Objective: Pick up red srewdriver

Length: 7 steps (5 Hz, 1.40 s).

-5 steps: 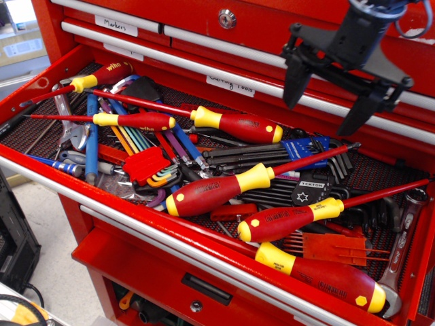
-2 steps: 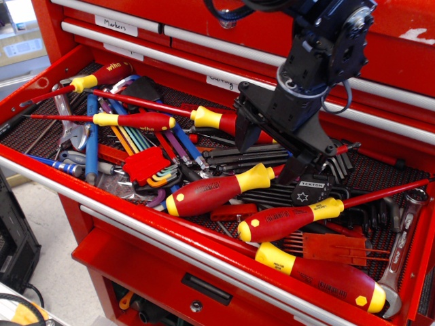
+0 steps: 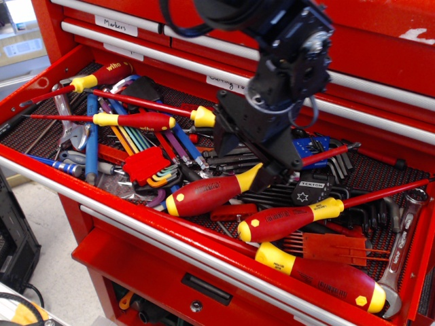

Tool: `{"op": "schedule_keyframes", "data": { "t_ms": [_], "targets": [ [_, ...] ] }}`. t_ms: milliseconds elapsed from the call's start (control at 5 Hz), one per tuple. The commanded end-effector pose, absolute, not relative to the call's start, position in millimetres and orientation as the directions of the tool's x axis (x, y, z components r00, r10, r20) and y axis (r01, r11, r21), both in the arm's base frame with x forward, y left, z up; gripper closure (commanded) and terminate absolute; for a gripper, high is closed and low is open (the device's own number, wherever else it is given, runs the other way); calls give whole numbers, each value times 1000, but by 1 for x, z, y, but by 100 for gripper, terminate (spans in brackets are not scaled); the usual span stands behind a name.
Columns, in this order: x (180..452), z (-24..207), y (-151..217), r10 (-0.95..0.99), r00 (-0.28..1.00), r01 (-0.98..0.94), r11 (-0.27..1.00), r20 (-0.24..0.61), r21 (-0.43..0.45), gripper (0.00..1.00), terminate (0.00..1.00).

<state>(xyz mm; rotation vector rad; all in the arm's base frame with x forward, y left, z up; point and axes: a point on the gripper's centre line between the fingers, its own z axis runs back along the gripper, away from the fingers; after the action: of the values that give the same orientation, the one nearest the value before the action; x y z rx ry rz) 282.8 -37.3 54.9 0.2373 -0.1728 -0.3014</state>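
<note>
**Tool over the screwdriver pile, no lift yet**

The likeliest target, judged from the tool's position, is the red-handled screwdriver with the yellow collar (image 3: 211,191) lying at centre frame, handle butt pointing lower left, collar toward the right. It rests flat on the clutter in the open red tool drawer (image 3: 41,81), which serves as the tabletop here. Several similar red screwdrivers lie about it, so which one is meant cannot be settled for certain.

The black two-fingered tool (image 3: 251,159) sits directly above and just behind the yellow collar, covering the point where handle meets shaft. One dark finger comes down beside the collar on its right; the other stands to the upper left. The fingers appear spread to either side of the screwdriver rather than pressed onto it, though the tool body hides the contact point and a touch cannot be excluded.

Progress: the approach looks complete or nearly so. The grasp is not confirmed and the screwdriver is not raised. Closing, then lifting clear, remain.

A second red-handled screwdriver (image 3: 285,221) lies just below and to the right. Black hex keys (image 3: 224,157) lie beneath the tool, and a blue hex-key holder (image 3: 309,146) sits to its right; these may snag or shift on the lift.
</note>
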Motion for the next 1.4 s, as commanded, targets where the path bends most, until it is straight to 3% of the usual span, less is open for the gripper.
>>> {"op": "schedule_keyframes", "data": {
  "t_ms": [0,600,800,1200],
  "targets": [
    [287,48,-23,-321,924,264,929,208,259,0,0],
    [293,11,-21,-277,919,228,954,280,193,0,0],
    [295,2,-24,-256,923,216,963,289,163,100,0],
    [296,35,-22,-266,939,223,953,219,203,100,0]
  ]
}}
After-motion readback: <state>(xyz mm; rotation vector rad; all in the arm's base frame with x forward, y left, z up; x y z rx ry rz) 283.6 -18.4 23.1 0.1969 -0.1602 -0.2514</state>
